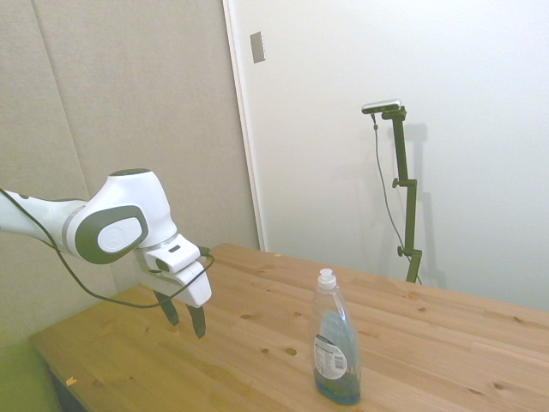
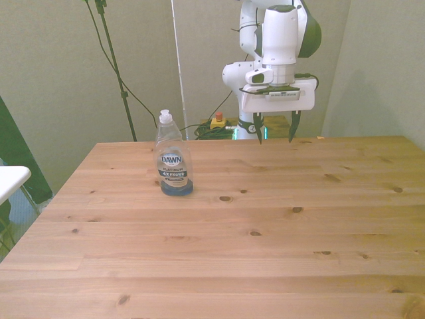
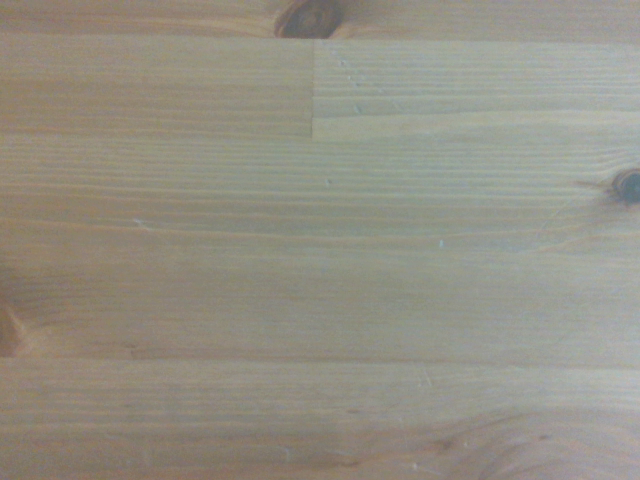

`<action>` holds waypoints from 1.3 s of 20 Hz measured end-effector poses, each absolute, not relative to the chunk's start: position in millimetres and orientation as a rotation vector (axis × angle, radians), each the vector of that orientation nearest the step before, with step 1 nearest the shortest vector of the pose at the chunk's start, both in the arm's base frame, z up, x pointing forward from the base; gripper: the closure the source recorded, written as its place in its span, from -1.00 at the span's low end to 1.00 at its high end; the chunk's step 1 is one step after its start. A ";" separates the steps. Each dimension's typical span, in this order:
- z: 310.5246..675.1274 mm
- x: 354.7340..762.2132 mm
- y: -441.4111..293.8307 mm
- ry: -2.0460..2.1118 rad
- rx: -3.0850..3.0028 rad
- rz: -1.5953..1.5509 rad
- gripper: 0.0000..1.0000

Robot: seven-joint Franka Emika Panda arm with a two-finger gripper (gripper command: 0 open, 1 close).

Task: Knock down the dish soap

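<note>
You are looking at the dish soap (image 2: 174, 161) standing upright on the bench (image 2: 265, 226), toward the front view's left, well apart from the gripper (image 2: 273, 131), which is hanging with fingers spread and empty. The bottle is looking nearly empty, so likely light and tippy; push high near the cap. The wrist view is showing only bare wood.

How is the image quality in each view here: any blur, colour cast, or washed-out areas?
Side view: pale and washed out, with a greenish tint in the lower left corner; the clear dish soap bottle with blue liquid stays readable. Front view: sharpest, its label legible on the bottle, the white two-finger gripper crisp. Wrist view: soft, showing only the wooden table grain.
</note>
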State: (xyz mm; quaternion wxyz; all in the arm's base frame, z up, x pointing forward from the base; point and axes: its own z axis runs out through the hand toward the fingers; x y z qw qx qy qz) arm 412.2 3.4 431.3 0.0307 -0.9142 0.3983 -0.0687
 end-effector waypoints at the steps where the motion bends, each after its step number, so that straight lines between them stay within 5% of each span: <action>1: 431.2 412.4 3.5 1.227 -2.817 -0.212 -1.00; 2: 431.0 412.4 3.9 1.225 -2.821 -0.213 -1.00; 3: 431.6 412.6 3.1 1.228 -2.824 -0.222 1.00; 26: 490.5 406.9 -213.9 1.678 -2.713 -0.547 1.00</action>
